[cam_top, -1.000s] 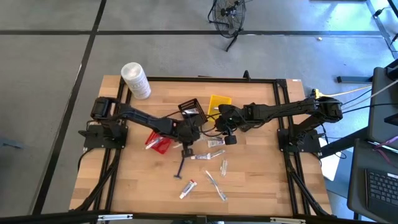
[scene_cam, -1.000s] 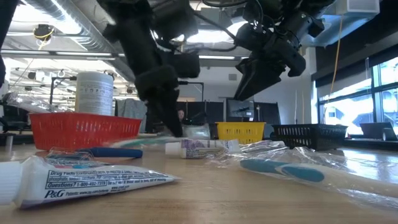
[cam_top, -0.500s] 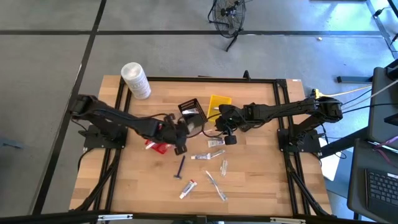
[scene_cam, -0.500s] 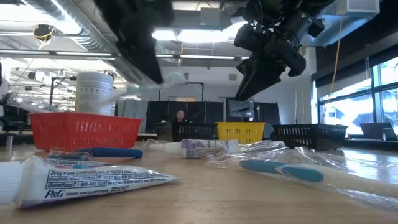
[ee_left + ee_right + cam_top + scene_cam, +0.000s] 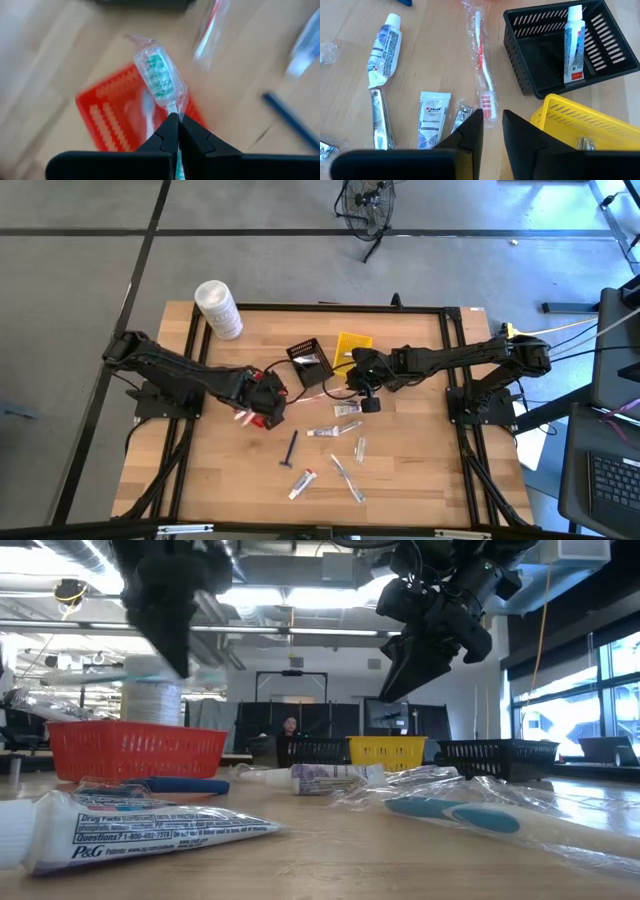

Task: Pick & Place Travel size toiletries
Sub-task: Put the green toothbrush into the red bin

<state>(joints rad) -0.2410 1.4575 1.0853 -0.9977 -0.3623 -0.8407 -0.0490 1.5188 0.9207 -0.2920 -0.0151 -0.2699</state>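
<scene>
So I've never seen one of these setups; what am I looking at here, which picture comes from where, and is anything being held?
It is a table robot with two dark arms, each ending in a two-finger gripper. One picture looks straight down on the wooden table, one looks level across the tabletop, and two come from cameras on the wrists.

The left gripper is shut on a wrapped toothbrush with green bristles, above the red basket. The right gripper hovers with a narrow gap between its fingers over a wrapped red toothbrush and holds nothing.

Nearby are a black basket with a white tube in it, a yellow basket, small toothpaste tubes and a white tub.
</scene>
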